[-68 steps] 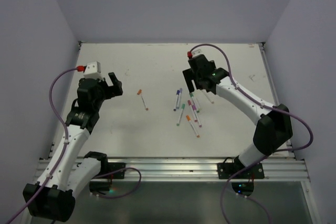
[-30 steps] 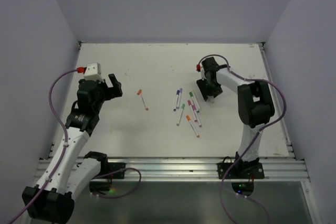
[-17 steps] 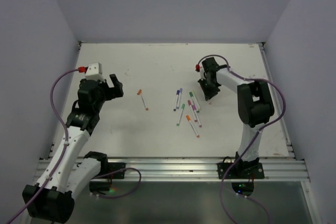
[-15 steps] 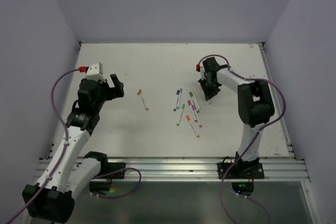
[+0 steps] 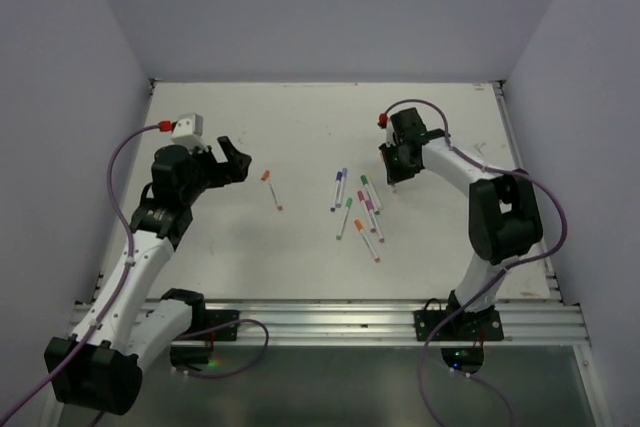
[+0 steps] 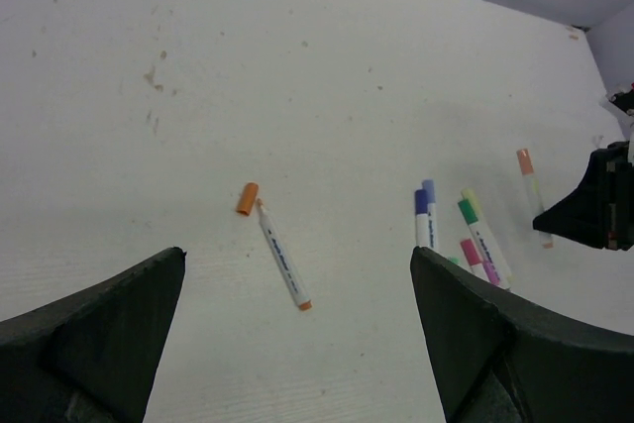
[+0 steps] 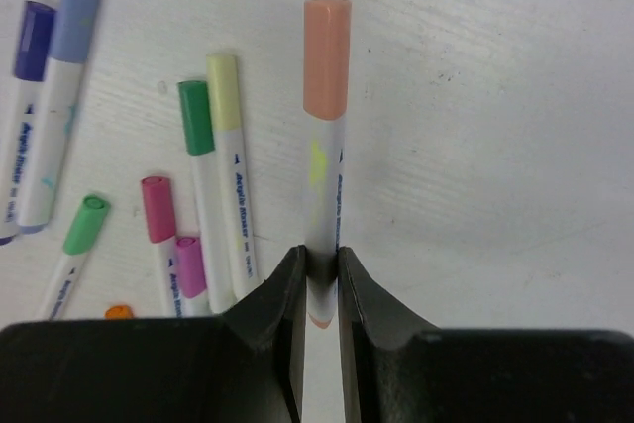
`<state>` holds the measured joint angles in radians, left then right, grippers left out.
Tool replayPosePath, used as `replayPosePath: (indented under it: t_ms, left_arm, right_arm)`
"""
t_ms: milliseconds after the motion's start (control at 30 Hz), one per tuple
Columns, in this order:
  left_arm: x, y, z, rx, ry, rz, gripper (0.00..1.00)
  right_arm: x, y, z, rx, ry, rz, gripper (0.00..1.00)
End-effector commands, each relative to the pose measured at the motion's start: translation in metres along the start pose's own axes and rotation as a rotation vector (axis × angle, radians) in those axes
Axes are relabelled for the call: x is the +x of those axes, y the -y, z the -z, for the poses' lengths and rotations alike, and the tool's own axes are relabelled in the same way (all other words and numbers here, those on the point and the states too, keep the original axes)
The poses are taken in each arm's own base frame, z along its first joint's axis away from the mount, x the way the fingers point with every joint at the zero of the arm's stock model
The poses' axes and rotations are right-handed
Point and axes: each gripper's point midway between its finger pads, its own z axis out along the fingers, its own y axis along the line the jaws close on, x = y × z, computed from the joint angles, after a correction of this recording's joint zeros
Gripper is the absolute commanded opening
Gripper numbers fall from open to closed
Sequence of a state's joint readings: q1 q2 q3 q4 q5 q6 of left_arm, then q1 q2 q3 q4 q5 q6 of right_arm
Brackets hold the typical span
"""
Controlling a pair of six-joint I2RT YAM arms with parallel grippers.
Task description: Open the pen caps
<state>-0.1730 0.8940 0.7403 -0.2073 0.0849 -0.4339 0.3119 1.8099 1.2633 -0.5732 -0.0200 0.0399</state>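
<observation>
Your right hand [image 7: 317, 272] pinches a pen [image 7: 324, 185] by its white barrel, peach cap [image 7: 327, 56] on. Your left hand [image 6: 297, 279] hangs spread over the counter [image 6: 297, 66], near a loose orange cap [image 6: 247, 198].

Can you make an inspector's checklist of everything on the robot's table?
Surface: white table with a few dark smudges.
Job's things: one orange cap is off, lying beside the end of a bare pen; the pile of pens shows caps on.
Clutter: nothing seen.
Grippers: left gripper open, holding nothing; right gripper shut on a peach-capped pen that is lifted off the table.
Cables: purple cables run along both arms.
Surroundings: pale walls on three sides; metal rail at the near edge.
</observation>
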Motion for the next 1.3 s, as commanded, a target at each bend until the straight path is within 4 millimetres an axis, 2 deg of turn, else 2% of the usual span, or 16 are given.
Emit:
replayPosePath:
  t_ms: [0, 67, 100, 167, 200, 367, 433, 567, 633, 700, 800, 967, 1033, 1100, 1133, 1267]
  left_arm:
    - [-0.031, 0.037, -0.001, 0.141, 0.051, 0.07, 1.0]
    - [-0.032, 0.046, -0.004, 0.179, 0.036, 0.11, 1.0]
    - [-0.036, 0.051, -0.004, 0.194, 0.04, 0.135, 1.0]
    - [-0.04, 0.06, -0.007, 0.225, 0.043, 0.154, 1.0]
    - [-0.042, 0.064, -0.009, 0.233, 0.043, 0.169, 1.0]
    - [-0.049, 0.099, -0.018, 0.274, 0.048, 0.167, 1.0]
    - [-0.043, 0.116, -0.019, 0.3, 0.033, 0.171, 0.99]
    - [-0.033, 0.129, -0.033, 0.286, 0.0, 0.202, 0.96]
    - [-0.023, 0.133, -0.04, 0.271, -0.034, 0.22, 0.94]
    - [-0.024, 0.138, -0.044, 0.262, -0.027, 0.224, 0.91]
    - [-0.015, 0.152, -0.047, 0.269, -0.05, 0.211, 0.87]
    - [0.003, 0.151, -0.058, 0.214, -0.081, 0.205, 0.78]
    - [0.006, 0.15, -0.059, 0.205, -0.079, 0.209, 0.69]
    - [0.006, 0.15, -0.059, 0.19, -0.067, 0.203, 0.64]
    - [0.003, 0.148, -0.06, 0.175, -0.052, 0.202, 0.58]
    - [0.004, 0.149, -0.059, 0.171, -0.047, 0.19, 0.49]
  right_arm:
    - [-0.043, -0.027, 0.035, -0.044, 0.217, -0.031, 0.0]
    - [-0.054, -0.039, 0.051, -0.062, 0.287, -0.04, 0.0]
    - [-0.054, -0.057, 0.057, -0.083, 0.306, -0.018, 0.0]
    - [-0.061, -0.073, 0.073, -0.098, 0.364, -0.003, 0.0]
    - [-0.065, -0.093, 0.08, -0.135, 0.398, 0.003, 0.0]
    - [-0.077, -0.144, 0.112, -0.259, 0.535, 0.007, 0.0]
    - [-0.074, -0.164, 0.12, -0.291, 0.56, 0.03, 0.0]
    - [-0.071, -0.198, 0.134, -0.34, 0.605, 0.07, 0.0]
    - [-0.07, -0.206, 0.133, -0.341, 0.605, 0.085, 0.0]
    - [-0.066, -0.215, 0.13, -0.34, 0.599, 0.101, 0.0]
    - [-0.063, -0.226, 0.132, -0.348, 0.606, 0.122, 0.0]
    - [-0.06, -0.238, 0.132, -0.349, 0.606, 0.148, 0.0]
    - [-0.06, -0.241, 0.132, -0.349, 0.607, 0.153, 0.0]
    - [-0.059, -0.243, 0.131, -0.346, 0.606, 0.16, 0.0]
    - [-0.058, -0.245, 0.13, -0.347, 0.603, 0.163, 0.0]
    - [-0.055, -0.25, 0.127, -0.35, 0.595, 0.172, 0.0]
